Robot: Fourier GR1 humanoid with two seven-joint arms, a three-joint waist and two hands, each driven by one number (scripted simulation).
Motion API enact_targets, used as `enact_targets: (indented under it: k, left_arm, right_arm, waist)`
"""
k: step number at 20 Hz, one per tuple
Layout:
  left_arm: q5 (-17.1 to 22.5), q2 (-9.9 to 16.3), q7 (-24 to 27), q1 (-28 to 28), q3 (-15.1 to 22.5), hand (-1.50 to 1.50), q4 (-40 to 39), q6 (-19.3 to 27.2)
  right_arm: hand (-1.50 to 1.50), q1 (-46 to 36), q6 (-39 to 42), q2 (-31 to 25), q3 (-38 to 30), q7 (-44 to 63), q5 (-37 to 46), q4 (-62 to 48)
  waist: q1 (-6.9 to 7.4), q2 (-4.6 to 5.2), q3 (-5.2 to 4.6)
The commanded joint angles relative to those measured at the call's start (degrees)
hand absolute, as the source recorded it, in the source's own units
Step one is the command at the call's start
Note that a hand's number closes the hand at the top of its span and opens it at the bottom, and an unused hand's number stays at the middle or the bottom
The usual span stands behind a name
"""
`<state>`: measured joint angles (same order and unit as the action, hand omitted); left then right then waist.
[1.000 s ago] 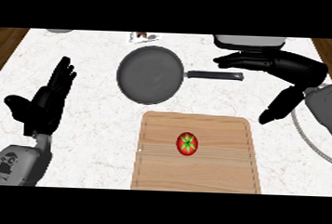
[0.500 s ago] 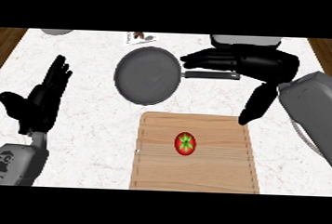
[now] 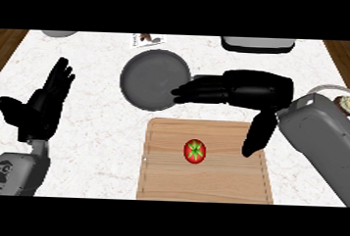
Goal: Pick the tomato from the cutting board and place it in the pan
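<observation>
On the cutting board: tomato (image 3: 195, 151) sits near the middle, a bit left of centre, red with a green star on top, nothing touching it.
tomato handling: likely light, round, smooth skin so it could roll or slip; soft enough to bruise, so squeezing hard is a bad idea.
where to hold: best guess is across its widest part, fingers on one side and thumb on the other, coming from above; the flat board gives no room to get underneath.
cutting board (image 3: 204, 182): pale wood, flat on the tabletop, bare apart from the tomato.
right hand (image 3: 240, 90): above the board's far right corner, fingers stretched out left over the pan's near edge, thumb hanging down over the board's right side; released, holding nothing, apart from the tomato.
pan (image 3: 154, 77): dark, round, just beyond the board, nothing in it; its right side is partly hidden by the right hand.
left hand (image 3: 41, 108): at the left of the view, fingers up and straight, resting, holding nothing.
tabletop (image 3: 90, 151): white marble look.
task progress: tomato not yet picked.
</observation>
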<state>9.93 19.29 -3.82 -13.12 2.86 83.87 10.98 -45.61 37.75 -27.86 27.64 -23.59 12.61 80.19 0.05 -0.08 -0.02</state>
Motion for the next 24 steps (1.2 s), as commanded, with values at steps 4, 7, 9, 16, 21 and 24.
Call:
enact_targets:
  k: [4,7,9,16,21,24]
  left_arm:
    - [-2.98,-1.97,-1.94,-2.15,-0.13,0.0,-0.17,0.91]
    - [0.83,0.97,-1.98,-2.18,-4.55,0.0,-1.24,-4.27]
    - [-2.52,-2.46,-2.54,0.61,-0.83,0.0,2.89,-1.24]
    - [-3.51,-2.48,-2.3,-1.29,-2.77,0.0,0.84,-2.35]
    - [-4.71,-4.23,1.89,0.05,-2.77,0.0,-1.9,-2.63]
    - [-4.25,-4.02,0.98,0.68,-3.55,0.0,-0.99,-3.95]
  right_arm:
    - [-1.5,5.07,4.47,2.86,-0.99,7.0,3.73,5.74]
    - [-1.5,6.95,2.49,4.89,-0.96,6.3,8.2,4.24]
    - [-1.5,5.89,1.8,6.07,-1.54,6.72,11.55,2.84]
    - [-1.5,2.15,3.75,7.87,-1.97,0.62,18.07,-6.53]
    - [-1.5,2.14,4.25,9.78,2.3,-1.54,22.56,-8.96]
    - [-1.5,7.28,1.02,10.16,4.66,-3.0,26.15,-6.14]
  waist:
    - [-0.14,0.02,0.01]
    - [0.06,0.06,0.01]
    - [0.29,0.05,0.02]
    - [0.51,0.13,0.02]
    - [0.52,0.18,0.01]
    - [0.28,0.1,0.02]
